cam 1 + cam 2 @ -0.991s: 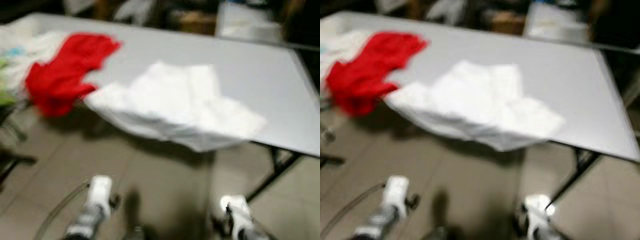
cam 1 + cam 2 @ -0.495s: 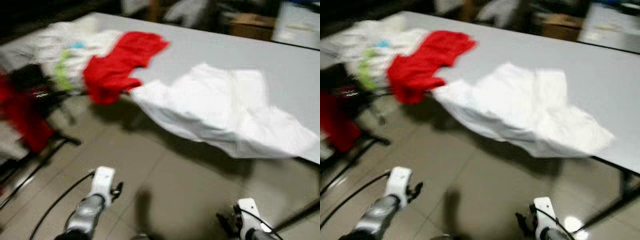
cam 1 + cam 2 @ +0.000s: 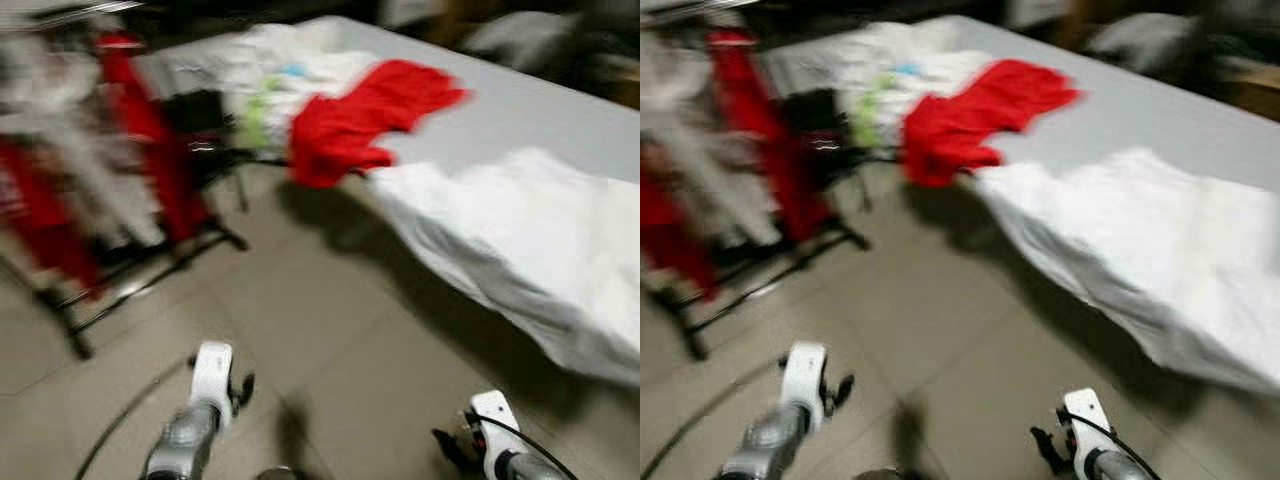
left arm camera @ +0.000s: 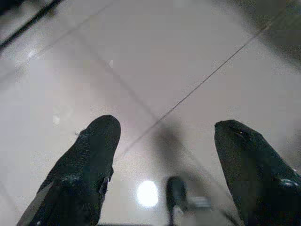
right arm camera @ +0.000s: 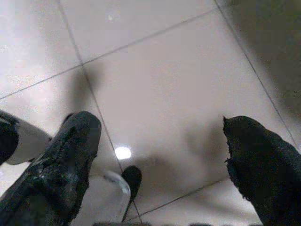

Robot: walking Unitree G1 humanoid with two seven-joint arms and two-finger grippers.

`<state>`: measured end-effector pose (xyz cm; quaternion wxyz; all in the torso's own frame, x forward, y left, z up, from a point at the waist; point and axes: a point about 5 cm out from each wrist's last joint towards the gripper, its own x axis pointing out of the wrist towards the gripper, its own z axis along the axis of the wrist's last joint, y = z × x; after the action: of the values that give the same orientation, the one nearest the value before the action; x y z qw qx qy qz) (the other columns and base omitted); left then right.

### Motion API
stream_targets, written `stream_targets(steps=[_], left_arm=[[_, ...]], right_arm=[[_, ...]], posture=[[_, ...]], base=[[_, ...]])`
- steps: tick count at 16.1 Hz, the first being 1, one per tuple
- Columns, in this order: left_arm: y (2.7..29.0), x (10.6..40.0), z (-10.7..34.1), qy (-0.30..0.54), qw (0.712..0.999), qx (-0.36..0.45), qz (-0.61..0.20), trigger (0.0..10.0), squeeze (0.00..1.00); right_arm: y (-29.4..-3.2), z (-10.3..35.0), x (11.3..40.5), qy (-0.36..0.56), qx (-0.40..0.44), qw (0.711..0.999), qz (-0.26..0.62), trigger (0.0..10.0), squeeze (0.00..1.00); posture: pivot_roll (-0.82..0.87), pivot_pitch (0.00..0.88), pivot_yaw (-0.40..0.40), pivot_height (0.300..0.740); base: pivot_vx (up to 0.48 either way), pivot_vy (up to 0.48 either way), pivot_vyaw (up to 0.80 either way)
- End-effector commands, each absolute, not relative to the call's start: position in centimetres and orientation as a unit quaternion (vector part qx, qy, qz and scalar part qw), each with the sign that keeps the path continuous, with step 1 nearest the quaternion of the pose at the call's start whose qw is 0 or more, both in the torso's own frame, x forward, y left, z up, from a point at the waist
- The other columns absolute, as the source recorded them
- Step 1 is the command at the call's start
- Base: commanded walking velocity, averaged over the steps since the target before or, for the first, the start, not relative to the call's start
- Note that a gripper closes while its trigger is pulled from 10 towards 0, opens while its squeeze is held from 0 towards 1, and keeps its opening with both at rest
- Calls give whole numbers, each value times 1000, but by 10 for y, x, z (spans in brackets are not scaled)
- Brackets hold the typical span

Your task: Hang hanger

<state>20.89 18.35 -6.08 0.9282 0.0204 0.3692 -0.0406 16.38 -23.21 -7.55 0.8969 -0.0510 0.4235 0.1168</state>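
Both the left claw (image 4: 164,155) and right claw (image 5: 162,160) are held apart, empty, above glossy tiled floor (image 3: 320,330). A red garment (image 3: 360,115) and white cloth (image 3: 540,240) are draped on the grey counter (image 3: 540,110); a blurred clothes rack (image 3: 90,200) is seen left. No writing is legible.

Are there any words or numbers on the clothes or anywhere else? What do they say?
None can be read.
The head views are blurred: the red garment, the white cloth on the grey table and the clothes on the rack show no legible letters, labels or numbers.
The wrist views show plain floor tiles beyond the open fingers of the left gripper and right gripper, with no writing.
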Motion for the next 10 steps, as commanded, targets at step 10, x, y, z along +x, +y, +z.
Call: stream_targets(steps=[10], left_arm=[[188,241,-28,279,954,79,-70,10000,43]], right_arm=[[-231,-65,175,356,-61,924,123,10000,1000]], posture=[[7,0,12,740]], base=[[436,0,800]])
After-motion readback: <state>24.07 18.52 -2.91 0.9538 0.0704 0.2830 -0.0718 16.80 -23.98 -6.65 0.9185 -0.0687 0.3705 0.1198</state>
